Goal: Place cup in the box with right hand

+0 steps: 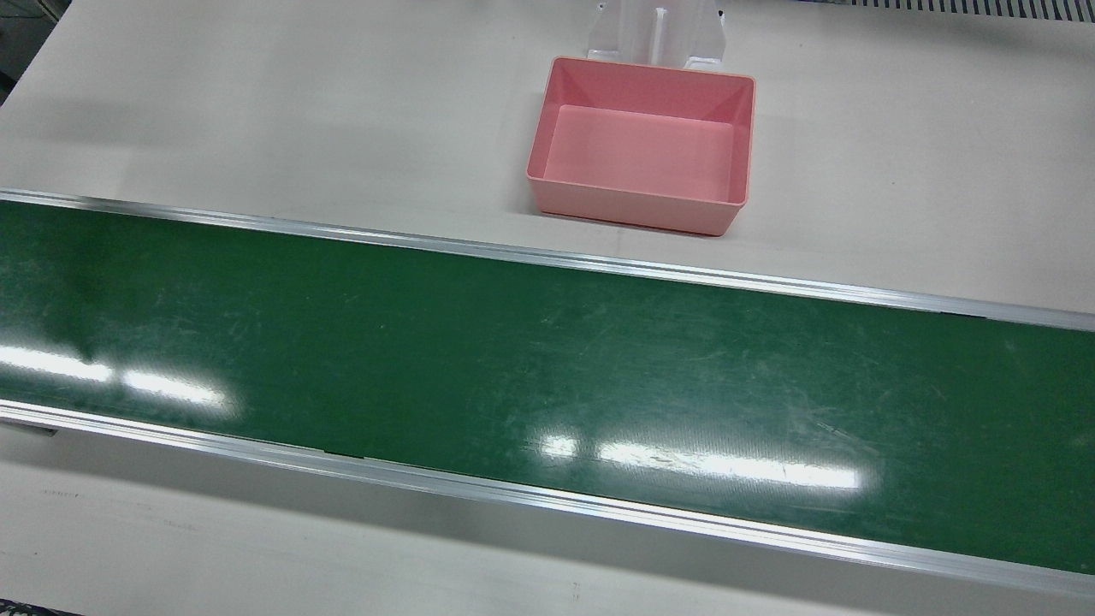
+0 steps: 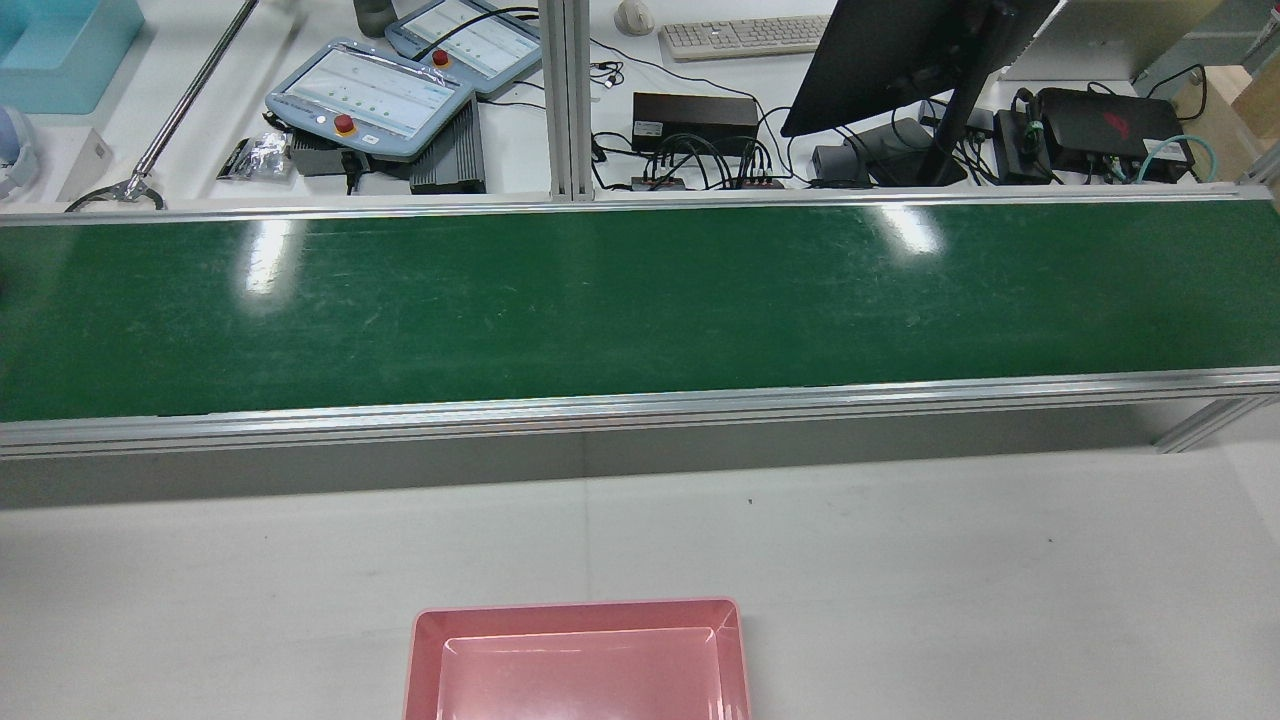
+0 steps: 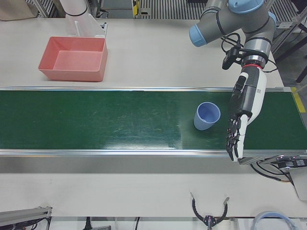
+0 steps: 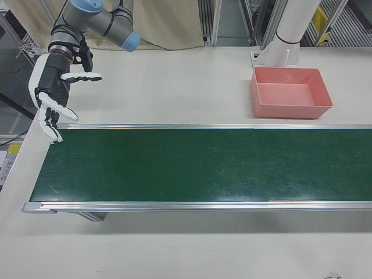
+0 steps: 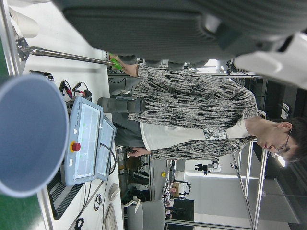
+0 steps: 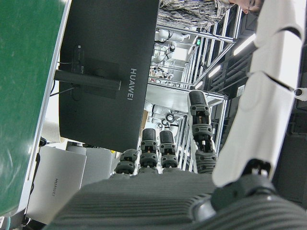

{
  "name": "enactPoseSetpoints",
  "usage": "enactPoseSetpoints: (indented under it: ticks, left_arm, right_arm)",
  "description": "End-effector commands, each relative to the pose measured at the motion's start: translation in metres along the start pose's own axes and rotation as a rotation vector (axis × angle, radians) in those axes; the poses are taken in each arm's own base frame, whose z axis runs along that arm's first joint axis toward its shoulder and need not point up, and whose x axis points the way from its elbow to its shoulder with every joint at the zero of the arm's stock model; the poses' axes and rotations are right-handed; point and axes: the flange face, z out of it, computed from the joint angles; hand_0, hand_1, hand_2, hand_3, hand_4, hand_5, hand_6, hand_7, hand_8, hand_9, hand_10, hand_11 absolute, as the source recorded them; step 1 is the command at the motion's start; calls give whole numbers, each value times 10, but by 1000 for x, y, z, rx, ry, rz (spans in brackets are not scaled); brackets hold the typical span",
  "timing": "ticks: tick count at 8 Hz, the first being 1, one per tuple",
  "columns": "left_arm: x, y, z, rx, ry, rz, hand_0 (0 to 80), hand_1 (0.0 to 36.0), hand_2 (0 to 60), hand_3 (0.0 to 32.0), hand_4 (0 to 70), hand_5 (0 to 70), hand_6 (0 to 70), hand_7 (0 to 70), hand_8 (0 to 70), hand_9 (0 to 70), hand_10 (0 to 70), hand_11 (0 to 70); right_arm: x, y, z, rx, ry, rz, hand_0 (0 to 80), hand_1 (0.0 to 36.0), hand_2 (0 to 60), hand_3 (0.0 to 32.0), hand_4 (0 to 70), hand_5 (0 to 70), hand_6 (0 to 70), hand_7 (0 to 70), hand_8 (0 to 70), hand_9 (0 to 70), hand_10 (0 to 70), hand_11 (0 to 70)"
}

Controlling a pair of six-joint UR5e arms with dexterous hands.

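A blue cup (image 3: 207, 116) stands upright on the green conveyor belt (image 3: 96, 120) in the left-front view, near the belt's right end. It fills the left edge of the left hand view (image 5: 26, 134). My left hand (image 3: 242, 112) hangs open just to the right of the cup, fingers nearly level, not touching it. The pink box (image 4: 290, 92) sits empty on the white table behind the belt; it also shows in the front view (image 1: 642, 141). My right hand (image 4: 53, 96) is open and empty above the belt's far end, well away from cup and box.
The belt's aluminium rails (image 1: 547, 257) run along both sides. A white pedestal (image 1: 654, 34) stands right behind the box. A monitor (image 2: 900, 60), teach pendants (image 2: 370, 95) and cables lie on the desk beyond the belt. A person (image 5: 201, 120) stands there.
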Motion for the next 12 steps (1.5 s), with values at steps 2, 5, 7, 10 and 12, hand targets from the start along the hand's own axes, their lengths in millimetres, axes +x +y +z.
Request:
enactPoseSetpoints:
  ticks: [2,5,7,10,12]
  left_arm:
    - [0,1,0,0,0,0,0,0,0,0,0,0,0,0,0,0,0,0]
    - [0,1,0,0,0,0,0,0,0,0,0,0,0,0,0,0,0,0]
    - [0,1,0,-1,0,0,0,0,0,0,0,0,0,0,0,0,0,0]
    - [0,1,0,0,0,0,0,0,0,0,0,0,0,0,0,0,0,0]
    - [0,1,0,0,0,0,0,0,0,0,0,0,0,0,0,0,0,0]
  right_arm:
    - [23,25,56,-34,24,-23,541,142,30,0,257,63,71,246,113,208,58,100]
    - [100,69,101,-43,27,-9,543,171,88,0,267,65,74,263,117,215,57,100]
    - [131,119,118,-15,64,-37,544,173,91,0,267,63,72,261,113,210,39,74]
    - [214,158,122,-51,101,-28,555,169,58,0,240,65,65,229,106,195,25,55]
    - [240,171,151,-66,102,-24,541,171,89,0,232,62,63,219,102,189,30,61]
